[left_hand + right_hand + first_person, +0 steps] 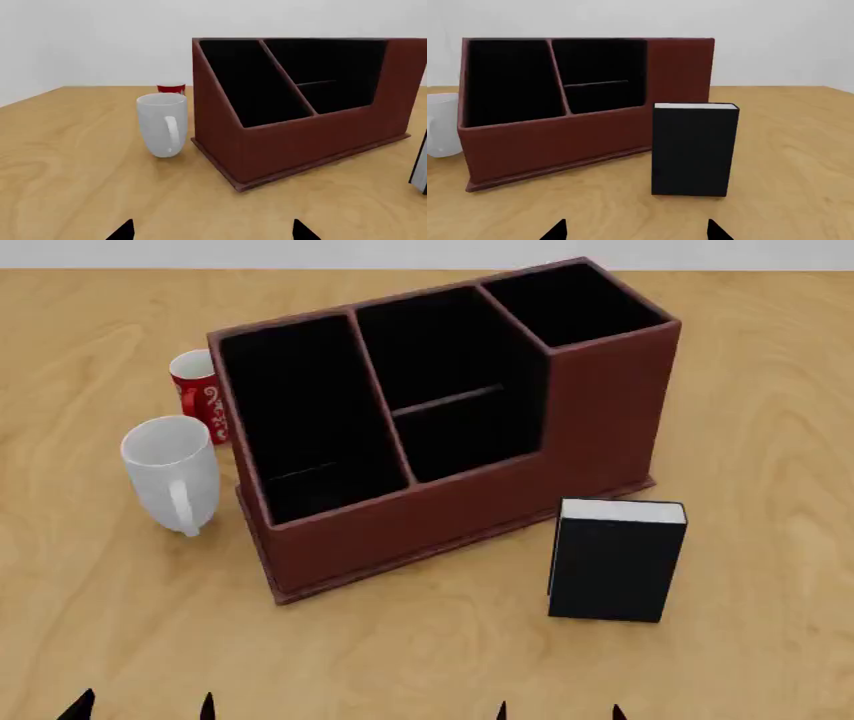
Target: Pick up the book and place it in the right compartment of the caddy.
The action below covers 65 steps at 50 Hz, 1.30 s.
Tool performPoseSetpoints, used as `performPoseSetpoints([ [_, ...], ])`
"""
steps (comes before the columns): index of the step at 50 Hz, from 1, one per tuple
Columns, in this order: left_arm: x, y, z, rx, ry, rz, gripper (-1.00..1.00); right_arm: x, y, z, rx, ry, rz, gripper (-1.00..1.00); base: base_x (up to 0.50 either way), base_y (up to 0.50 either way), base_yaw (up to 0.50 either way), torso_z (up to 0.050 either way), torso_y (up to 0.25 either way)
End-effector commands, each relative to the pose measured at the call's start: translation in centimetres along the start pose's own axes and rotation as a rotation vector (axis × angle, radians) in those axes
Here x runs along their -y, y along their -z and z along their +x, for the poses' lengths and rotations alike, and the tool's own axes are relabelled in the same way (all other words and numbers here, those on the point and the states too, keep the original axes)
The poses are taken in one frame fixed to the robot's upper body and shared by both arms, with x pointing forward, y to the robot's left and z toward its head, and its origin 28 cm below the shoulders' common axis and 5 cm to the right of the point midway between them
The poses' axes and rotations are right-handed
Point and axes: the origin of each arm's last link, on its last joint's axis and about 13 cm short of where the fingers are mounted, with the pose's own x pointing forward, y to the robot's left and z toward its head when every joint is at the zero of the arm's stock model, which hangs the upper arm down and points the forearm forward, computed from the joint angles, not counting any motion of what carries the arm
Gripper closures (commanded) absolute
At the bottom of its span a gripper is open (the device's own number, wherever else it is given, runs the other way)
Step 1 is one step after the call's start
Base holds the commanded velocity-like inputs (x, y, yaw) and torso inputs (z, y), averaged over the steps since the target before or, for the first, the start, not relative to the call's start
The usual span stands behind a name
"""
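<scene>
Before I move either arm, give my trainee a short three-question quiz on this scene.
1. True or false: the book stands upright on the table, outside the caddy.
2. Which object sits nearest the white mug: A) the red mug, B) the book?
3. Fill in: the right compartment looks ____.

Key: 1 true; 2 A; 3 empty.

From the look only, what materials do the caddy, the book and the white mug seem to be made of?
The caddy: matte reddish-brown walls, perhaps leather-look; black lining, perhaps fabric.
The book: plain matte black cover, likely card, with white page edges on top suggesting paper.
The white mug: smooth, even white with soft shading, probably glazed ceramic. All are simulator renders, so these remain guesses.
</scene>
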Motion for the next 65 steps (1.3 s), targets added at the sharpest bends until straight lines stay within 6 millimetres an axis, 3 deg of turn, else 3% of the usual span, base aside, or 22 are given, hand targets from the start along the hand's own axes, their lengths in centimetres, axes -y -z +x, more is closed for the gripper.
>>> performPoseSetpoints([
  [1,-0.3,0.0,-0.1,0.001,0.0,0.0,-1.0,0.0,0.0,0.0,0.0,0.0,0.0,-1.0,0.0,0.0,0.0,0.0,0.0],
  [13,-0.2,-0.3,0.0,-0.002,-0.014,-0.002,-1.0,0.0,0.0,0.1,0.001,-0.001,0.0,-1.0,0.0,0.0,0.0,0.0,0.0],
  [21,-0.3,-4.1,0.5,0.09,-0.007,0.01,-1.0,0.3,-2.7,0.6,0.058,0.017,0.008,-1.0,0.0,0.0,0.0,0.0,0.0],
  [30,-1.2,-11.9,2.3,0.259,0.028,0.048,-1.0,0.5,-7.8,1.5,0.165,0.019,0.008,-1.0,0.0,0.0,0.0,0.0,0.0],
  [34,-1.6,-14.3,2.5,0.299,0.028,0.046,-1.0,0.7,-9.7,1.7,0.196,0.013,-0.01,-1.0,0.0,0.0,0.0,0.0,0.0],
  [47,-2.6,-20.9,-0.4,0.371,0.021,0.036,-1.0,2.2,-14.9,1.7,0.265,0.082,-0.045,-1.0,0.0,0.0,0.0,0.0,0.0],
  [57,-2.5,-24.2,-2.6,0.419,-0.014,0.077,-1.0,2.6,-18.2,0.9,0.314,0.101,-0.051,-1.0,0.0,0.0,0.0,0.0,0.0],
  [65,-2.7,-24.0,-2.4,0.415,-0.025,0.094,-1.0,2.8,-18.8,1.1,0.338,0.119,-0.063,-1.0,0.02,-0.02,0.0,0.0,0.0],
])
